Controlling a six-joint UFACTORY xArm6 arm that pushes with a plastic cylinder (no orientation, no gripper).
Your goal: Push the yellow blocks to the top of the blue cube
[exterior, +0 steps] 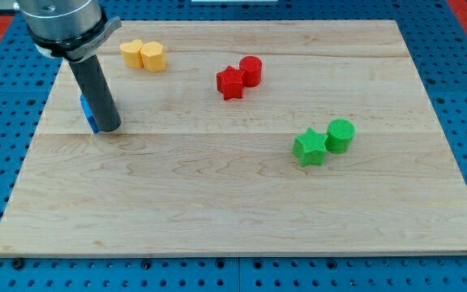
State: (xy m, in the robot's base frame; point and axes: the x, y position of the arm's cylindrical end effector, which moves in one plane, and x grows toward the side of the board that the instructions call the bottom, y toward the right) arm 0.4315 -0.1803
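Nearest the view's bottom, only bare wood of the board (217,219) is seen. Further up, toward the view's right, two green blocks are counted: a green star (309,148) and, just beside it on its right, a green cylinder (340,135).

At the view's left, my tip (109,127) is set down on the board, touching or very nearly touching the right side of the blue cube (89,113), which is largely hidden behind the rod. One blue block is counted. The tool is a plain rod with nothing that opens or closes, and nothing is clamped by it.

Further back, near the middle, two red blocks are found side by side: a red star (231,82) and a red cylinder (250,70).

Farthest off, close to the board's top edge and up and to the right of the cube, two yellow blocks (144,55) stand touching each other; their shapes cannot be told surely.

The task is judged to be at its start: the yellow pair is not yet above the cube. The tip would have to be brought round to the pair's right side, and both blocks pushed leftward together.
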